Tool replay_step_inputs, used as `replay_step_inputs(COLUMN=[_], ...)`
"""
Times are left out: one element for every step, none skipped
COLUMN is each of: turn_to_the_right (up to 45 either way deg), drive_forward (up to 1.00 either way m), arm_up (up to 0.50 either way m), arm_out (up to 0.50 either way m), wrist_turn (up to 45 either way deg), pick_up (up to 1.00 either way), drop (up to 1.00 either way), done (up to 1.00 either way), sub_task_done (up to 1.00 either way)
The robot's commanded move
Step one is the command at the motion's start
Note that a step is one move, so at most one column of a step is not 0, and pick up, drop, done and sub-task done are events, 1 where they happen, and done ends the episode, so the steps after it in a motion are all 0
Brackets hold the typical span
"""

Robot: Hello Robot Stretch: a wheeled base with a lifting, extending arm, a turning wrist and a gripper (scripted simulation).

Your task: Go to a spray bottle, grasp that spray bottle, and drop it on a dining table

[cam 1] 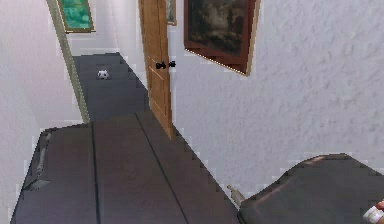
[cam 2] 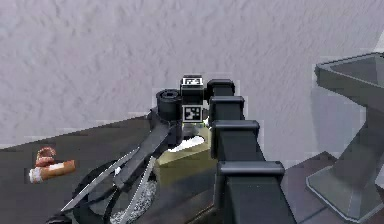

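The fingers [cam 2: 125, 168] run as two thin dark strips from the gripper [cam 2: 98, 198] down toward seven o'clock in the arm side view. I cannot tell how far they are spread, nor whether they have anything between them, because a tangle of grey wire [cam 2: 135, 202] lies on the dark top [cam 2: 80, 140] right behind their tips. At about two o'clock from the tips sits a pale olive block [cam 2: 185, 158] with a white upper face, close against the arm [cam 2: 240, 150]. At ten o'clock, apart from the fingers, an orange-and-white tube [cam 2: 52, 172] lies on its side with a small brown lump [cam 2: 45, 155] just beyond it. I read the downward slant of the fingers as a reach into this clutter near the wall [cam 2: 120, 50] — a guess from the pose, nothing more. As for the spray bottle, it is the pale olive block with the white upper face. The tube is something else, but it is too small to call. A grey stand [cam 2: 350, 90] rises at three o'clock. In the forward view a wooden door [cam 1: 155, 60] stands at twelve o'clock beside a framed painting [cam 1: 220, 30], and a small white thing [cam 1: 103, 72] rests on the corridor floor [cam 1: 110, 150] at eleven o'clock — also too small to name.
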Motion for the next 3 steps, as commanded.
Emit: replay_step_inputs(turn_to_the_right=[0.0, 0.0, 0.0], drive_forward=[0.00, 0.00, 0.00], arm_up=[0.00, 0.00, 0.00], arm_out=[0.00, 0.00, 0.00], wrist_turn=[45.0, 45.0, 24.0], pick_up=[0.00, 0.00, 0.00], drop=[0.00, 0.00, 0.00], done=[0.00, 0.00, 0.00], sub_task_done=[0.00, 0.00, 0.00])
